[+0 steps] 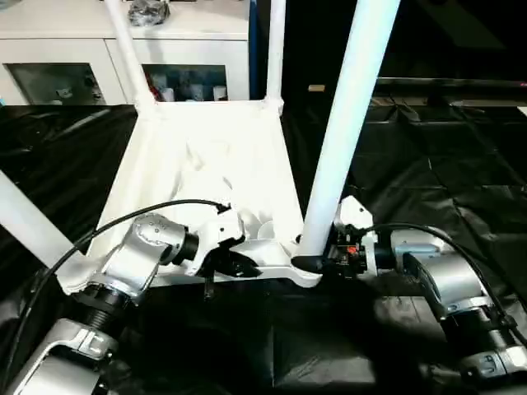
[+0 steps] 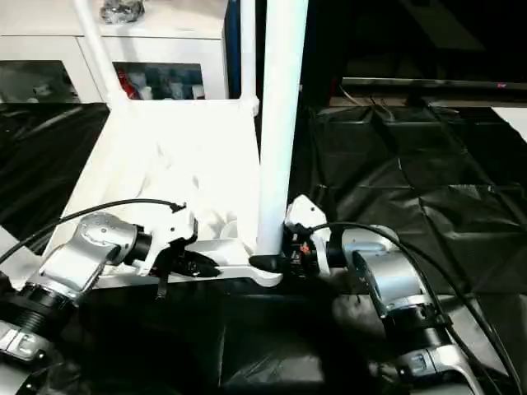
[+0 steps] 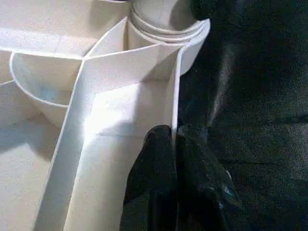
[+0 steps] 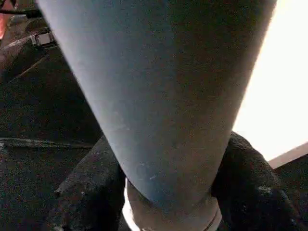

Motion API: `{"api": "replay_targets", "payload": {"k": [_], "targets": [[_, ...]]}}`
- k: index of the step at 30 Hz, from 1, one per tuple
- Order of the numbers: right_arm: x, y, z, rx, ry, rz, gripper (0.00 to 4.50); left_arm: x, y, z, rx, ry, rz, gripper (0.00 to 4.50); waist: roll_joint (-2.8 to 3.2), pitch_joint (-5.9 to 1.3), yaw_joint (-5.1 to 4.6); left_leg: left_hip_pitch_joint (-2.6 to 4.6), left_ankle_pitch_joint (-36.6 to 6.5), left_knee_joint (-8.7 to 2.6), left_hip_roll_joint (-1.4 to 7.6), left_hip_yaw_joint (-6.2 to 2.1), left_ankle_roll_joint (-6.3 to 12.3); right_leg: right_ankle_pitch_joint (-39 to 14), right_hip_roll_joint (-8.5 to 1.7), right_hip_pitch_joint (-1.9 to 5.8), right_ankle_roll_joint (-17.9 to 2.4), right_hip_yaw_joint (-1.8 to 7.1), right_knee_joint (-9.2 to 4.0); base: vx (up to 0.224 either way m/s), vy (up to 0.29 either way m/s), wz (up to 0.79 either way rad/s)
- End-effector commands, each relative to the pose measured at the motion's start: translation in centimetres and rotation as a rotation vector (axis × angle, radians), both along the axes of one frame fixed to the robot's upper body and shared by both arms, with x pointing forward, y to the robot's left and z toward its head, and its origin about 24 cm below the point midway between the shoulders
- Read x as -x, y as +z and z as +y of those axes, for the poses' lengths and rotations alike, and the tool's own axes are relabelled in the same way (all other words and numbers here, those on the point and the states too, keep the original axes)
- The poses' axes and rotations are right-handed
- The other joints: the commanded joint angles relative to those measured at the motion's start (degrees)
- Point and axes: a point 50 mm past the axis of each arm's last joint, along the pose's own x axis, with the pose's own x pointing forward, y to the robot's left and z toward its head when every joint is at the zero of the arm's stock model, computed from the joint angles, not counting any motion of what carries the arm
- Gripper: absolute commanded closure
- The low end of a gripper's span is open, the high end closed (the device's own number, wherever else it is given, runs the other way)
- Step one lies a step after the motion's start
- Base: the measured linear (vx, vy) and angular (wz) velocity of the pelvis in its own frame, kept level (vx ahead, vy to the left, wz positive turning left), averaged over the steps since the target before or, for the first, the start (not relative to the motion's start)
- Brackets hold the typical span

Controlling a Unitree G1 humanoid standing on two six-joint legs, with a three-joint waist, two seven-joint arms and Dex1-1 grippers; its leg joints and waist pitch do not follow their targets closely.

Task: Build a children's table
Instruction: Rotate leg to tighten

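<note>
The white tabletop (image 1: 206, 164) is seen lying underside up on black sheeting (image 1: 428, 164), its ribs and rounded corner sockets facing upward. The left end effector (image 1: 235, 265) is clamped narrow on the tabletop's near rim, one black finger (image 3: 154, 183) inside the thin wall and the other outside it, just beside the near right corner socket (image 3: 163, 19).

A white leg (image 1: 346, 123) stands upright in that socket, directly beside the right end effector (image 1: 311, 263). The right end effector is held around the base of this leg, a black finger (image 4: 86, 187) lying against each side of it; the grip is about as wide as the leg.

Beyond both end effectors, two more legs (image 1: 128, 49) rise from the far corners. Another leg (image 1: 29, 218) is seen to the outer side of the left end effector. A white glass-door cabinet (image 1: 74, 58) stands behind the tabletop.
</note>
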Motion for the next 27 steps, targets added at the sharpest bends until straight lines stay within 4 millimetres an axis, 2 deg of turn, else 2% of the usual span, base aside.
{"api": "replay_targets", "payload": {"k": [1,2,3,4,5,6,7,8,9,10,13,14,17,22,25,27], "targets": [[1.1,-2.7,3.3,-0.042,-0.016,0.093,2.41,-1.4,0.8,-2.1,0.075,0.140,-0.065,4.50,-0.27,-2.66,-0.35,0.42,-12.11,-3.63,3.07,-0.60,2.08,-13.60,-4.66,1.88,-13.22,2.60,-3.89,0.000,0.000,0.00],[1.0,-2.8,3.4,-0.043,-0.030,0.089,2.43,-1.5,0.8,-2.2,0.078,0.147,-0.066,4.50,-0.26,-2.42,-0.59,0.50,-14.32,-3.77,2.92,-0.80,1.20,-17.70,-4.77,1.74,-12.65,2.49,-4.27,0.000,0.000,0.00],[0.4,-3.0,3.7,-0.047,-0.130,0.078,2.45,-1.8,0.9,-2.7,0.093,0.198,-0.071,4.50,-0.32,-2.42,-0.74,0.52,-15.24,-3.87,2.92,-0.92,0.83,-19.84,-4.76,1.79,-11.98,2.46,-4.37,0.000,0.000,0.00],[-0.1,-3.3,4.0,-0.056,-0.228,0.080,2.46,-2.1,0.9,-3.2,0.105,0.239,-0.078,4.50,-0.35,-2.29,-1.01,0.79,-16.83,-3.87,2.84,-0.91,0.28,-23.36,-4.71,1.35,-10.85,2.48,-4.85,0.000,0.000,0.00],[-0.4,-3.5,4.2,-0.062,-0.289,0.086,2.46,-2.3,0.9,-3.6,0.112,0.264,-0.082,4.50,-0.36,-2.15,-1.43,0.76,-18.20,-4.06,2.76,-1.18,-0.44,-25.96,-4.68,1.23,-9.99,2.42,-4.98,-0.053,0.005,-0.02],[-0.6,-3.6,4.4,-0.064,-0.332,0.090,2.47,-2.4,0.9,-3.8,0.117,0.280,-0.083,4.50,-0.47,-2.19,-1.92,0.52,-19.08,-4.12,2.61,-1.46,-0.64,-28.10,-4.75,1.46,-8.83,2.25,-5.14,-0.053,0.005,-0.02],[-0.9,-3.8,4.7,-0.069,-0.401,0.100,2.49,-2.6,0.9,-4.4,0.127,0.314,-0.088,4.50,-0.46,-2.22,-2.16,0.35,-19.05,-4.19,2.63,-1.53,-0.66,-28.43,-4.76,1.55,-8.39,2.24,-5.13,-0.053,0.012,-0.08],[-1.2,-4.0,5.3,-0.070,-0.467,0.105,2.50,-2.8,0.9,-5.0,0.137,0.355,-0.095,4.50,-0.34,-2.08,-2.58,0.24,-19.43,-4.24,2.58,-1.54,-0.72,-29.21,-4.71,1.29,-7.81,2.21,-5.39,0.000,0.000,0.00],[-1.3,-4.0,5.6,-0.067,-0.498,0.103,2.50,-2.8,0.9,-5.4,0.141,0.366,-0.099,4.50,-0.34,-1.99,-2.71,0.41,-20.50,-4.23,2.50,-1.64,-0.82,-30.77,-4.71,1.08,-7.41,2.04,-5.61,0.000,0.000,0.00],[-1.3,-4.0,6.2,-0.064,-0.509,0.090,2.50,-2.8,0.9,-6.0,0.149,0.375,-0.104,4.50,-0.46,-2.21,-2.85,0.68,-21.07,-3.99,2.36,-1.69,-0.71,-32.00,-4.81,0.99,-6.70,2.04,-5.91,0.000,0.000,0.00],[-1.1,-3.8,7.4,-0.087,-0.469,0.076,2.50,-2.4,0.8,-7.1,0.169,0.355,-0.103,4.50,-0.44,-2.26,-3.21,0.50,-20.65,-4.05,2.49,-1.57,0.40,-29.73,-4.70,0.91,-6.98,2.18,-6.08,0.000,0.000,0.00],[-1.1,-3.7,7.5,-0.093,-0.459,0.075,1.81,-2.3,0.8,-7.2,0.170,0.346,-0.103,4.50,-0.43,-2.26,-3.15,0.39,-20.39,-4.09,2.51,-1.53,0.79,-28.62,-4.66,0.93,-7.32,2.27,-5.96,0.000,0.000,0.00],[-1.1,-3.4,7.8,-0.117,-0.428,0.085,1.61,-2.0,0.7,-7.6,0.161,0.307,-0.106,4.50,-0.48,-2.25,-3.25,0.17,-19.90,-4.23,2.60,-1.50,1.15,-26.16,-4.61,1.09,-8.28,2.33,-5.69,0.000,0.000,0.00],[-0.9,-2.9,7.0,-0.094,-0.333,0.052,1.28,-1.8,0.5,-6.7,0.123,0.247,-0.114,4.50,-0.48,-2.34,-3.17,0.09,-18.80,-4.14,2.68,-1.36,1.63,-23.86,-4.70,1.28,-9.26,2.49,-5.38,0.000,0.000,0.00],[-0.6,-2.6,6.6,-0.099,-0.265,0.046,1.28,-1.7,0.5,-6.2,0.111,0.219,-0.115,4.50,-0.44,-2.54,-3.06,0.01,-16.79,-4.04,2.81,-1.22,2.21,-19.42,-4.65,1.58,-10.59,2.57,-4.95,0.000,0.000,0.00],[0.1,-2.2,5.5,-0.082,-0.129,0.043,1.28,-1.3,0.4,-5.0,0.078,0.152,-0.103,4.50,-0.52,-2.70,-2.86,-0.13,-15.30,-3.90,2.82,-1.16,3.05,-16.88,-4.59,1.96,-11.25,2.55,-4.64,0.000,0.000,0.00]]}}
